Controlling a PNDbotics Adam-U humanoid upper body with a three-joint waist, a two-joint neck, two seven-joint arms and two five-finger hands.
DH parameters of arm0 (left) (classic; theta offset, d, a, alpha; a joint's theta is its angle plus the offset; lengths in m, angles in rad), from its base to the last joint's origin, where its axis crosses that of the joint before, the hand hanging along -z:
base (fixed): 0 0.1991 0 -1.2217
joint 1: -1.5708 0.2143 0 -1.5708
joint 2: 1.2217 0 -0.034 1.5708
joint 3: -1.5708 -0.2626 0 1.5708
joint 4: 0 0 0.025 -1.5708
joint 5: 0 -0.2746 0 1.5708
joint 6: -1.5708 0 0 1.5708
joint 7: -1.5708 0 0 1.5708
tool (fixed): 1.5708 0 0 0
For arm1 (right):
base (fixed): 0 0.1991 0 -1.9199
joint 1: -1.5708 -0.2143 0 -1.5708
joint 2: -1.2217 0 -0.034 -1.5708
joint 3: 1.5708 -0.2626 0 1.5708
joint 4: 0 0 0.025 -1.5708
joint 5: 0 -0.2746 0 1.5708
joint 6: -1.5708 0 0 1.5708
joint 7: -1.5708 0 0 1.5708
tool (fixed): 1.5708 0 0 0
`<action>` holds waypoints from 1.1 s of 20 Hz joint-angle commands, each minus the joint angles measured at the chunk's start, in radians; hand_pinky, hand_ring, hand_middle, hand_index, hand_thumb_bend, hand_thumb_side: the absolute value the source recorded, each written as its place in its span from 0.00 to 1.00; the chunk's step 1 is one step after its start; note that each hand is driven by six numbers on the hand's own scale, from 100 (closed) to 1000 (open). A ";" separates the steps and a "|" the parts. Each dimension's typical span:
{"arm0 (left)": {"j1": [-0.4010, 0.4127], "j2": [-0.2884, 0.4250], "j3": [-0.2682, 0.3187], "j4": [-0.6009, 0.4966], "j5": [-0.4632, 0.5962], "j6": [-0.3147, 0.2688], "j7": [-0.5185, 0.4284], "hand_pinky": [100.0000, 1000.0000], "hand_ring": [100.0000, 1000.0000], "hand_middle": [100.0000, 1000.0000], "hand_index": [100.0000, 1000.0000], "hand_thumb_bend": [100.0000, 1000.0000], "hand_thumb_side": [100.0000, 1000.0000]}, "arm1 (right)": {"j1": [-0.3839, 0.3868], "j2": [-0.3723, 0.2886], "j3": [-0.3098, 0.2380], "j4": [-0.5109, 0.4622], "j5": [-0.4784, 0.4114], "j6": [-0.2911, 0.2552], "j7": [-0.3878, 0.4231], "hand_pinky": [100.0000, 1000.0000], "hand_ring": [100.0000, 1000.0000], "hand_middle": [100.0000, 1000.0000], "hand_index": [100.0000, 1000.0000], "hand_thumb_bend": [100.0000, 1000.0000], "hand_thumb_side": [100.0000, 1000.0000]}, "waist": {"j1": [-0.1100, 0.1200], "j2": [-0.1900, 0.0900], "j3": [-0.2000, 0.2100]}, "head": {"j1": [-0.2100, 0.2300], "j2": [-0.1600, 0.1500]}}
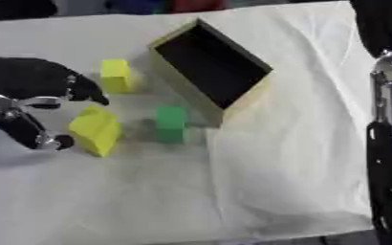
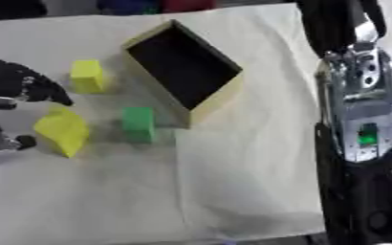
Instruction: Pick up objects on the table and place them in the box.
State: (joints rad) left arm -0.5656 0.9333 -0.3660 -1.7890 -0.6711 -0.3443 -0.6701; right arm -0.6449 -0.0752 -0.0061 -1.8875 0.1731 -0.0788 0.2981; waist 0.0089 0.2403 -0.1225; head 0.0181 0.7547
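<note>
- We are seeing our left hand [image 1: 32, 103] reaching in from the left edge of the desk [image 1: 299, 158], which is lying under a pale cloth.
- Its fingers [image 1: 86, 88] are spreading wide apart, with the thumb [image 1: 32, 134] pointing toward the near side; they are bracketing the left side of a large yellow block [image 1: 95, 130], but we cannot tell whether they are touching it, and nothing is being held.
- The large yellow block is sitting tilted on the cloth, near the left edge and just right of the hand.
- A small yellow block [image 1: 115, 75] is standing farther back, just beyond the fingertips and left of the box [image 1: 212, 67].
- A green block [image 1: 171, 123] is standing upright between the large yellow block and the near corner of the box, close to that corner.
- The box is lying at an angle in the far middle of the desk, showing yellow walls and a dark inside with nothing visible in it.
- Our right arm [image 2: 363, 139] is running down the right edge, black and silver; we are seeing its hand at the top, raised above the desk.
- All 3 blocks are resting outside the box.
</note>
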 commanded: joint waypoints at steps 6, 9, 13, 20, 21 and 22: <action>-0.051 -0.001 -0.012 0.058 0.023 -0.032 -0.068 0.85 0.90 0.87 0.99 0.25 0.31 | -0.014 -0.004 -0.002 -0.019 -0.011 -0.001 0.006 0.77 0.75 0.55 0.69 0.00 1.00 | 0.000 -0.011 -0.006 | 0.003 -0.009; -0.066 -0.016 -0.021 0.084 0.019 -0.044 -0.078 0.85 0.90 0.87 0.99 0.25 0.30 | -0.013 -0.002 -0.002 -0.020 -0.013 0.000 0.008 0.77 0.75 0.55 0.69 0.00 1.00 | 0.000 -0.010 -0.008 | 0.005 -0.010; -0.086 -0.036 -0.036 0.116 0.005 -0.064 -0.084 0.84 0.90 0.86 0.97 0.24 0.29 | -0.013 -0.002 -0.002 -0.021 -0.015 0.001 0.010 0.77 0.75 0.55 0.70 0.00 1.00 | 0.000 -0.007 -0.011 | 0.007 -0.012; -0.103 -0.060 -0.068 0.168 -0.017 -0.106 -0.109 0.82 0.87 0.83 0.93 0.25 0.33 | -0.011 -0.002 -0.003 -0.022 -0.018 0.004 0.013 0.77 0.75 0.55 0.70 0.00 1.00 | 0.002 -0.002 -0.016 | 0.010 -0.011; -0.103 -0.062 -0.070 0.173 -0.021 -0.111 -0.110 0.81 0.87 0.82 0.93 0.25 0.33 | -0.011 -0.002 -0.003 -0.022 -0.018 0.005 0.013 0.77 0.75 0.55 0.70 0.00 1.00 | 0.002 -0.002 -0.016 | 0.010 -0.011; -0.104 -0.064 -0.072 0.178 -0.026 -0.115 -0.111 0.81 0.87 0.81 0.92 0.25 0.33 | -0.011 -0.002 -0.003 -0.022 -0.019 0.005 0.013 0.77 0.75 0.55 0.70 0.00 1.00 | 0.002 -0.002 -0.017 | 0.010 -0.011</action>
State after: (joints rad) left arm -0.6554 0.8604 -0.4368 -1.6160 -0.6837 -0.3893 -0.7171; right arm -0.6425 -0.0745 -0.0060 -1.8875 0.1640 -0.0730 0.3092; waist 0.0101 0.2513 -0.1373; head 0.0244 0.7540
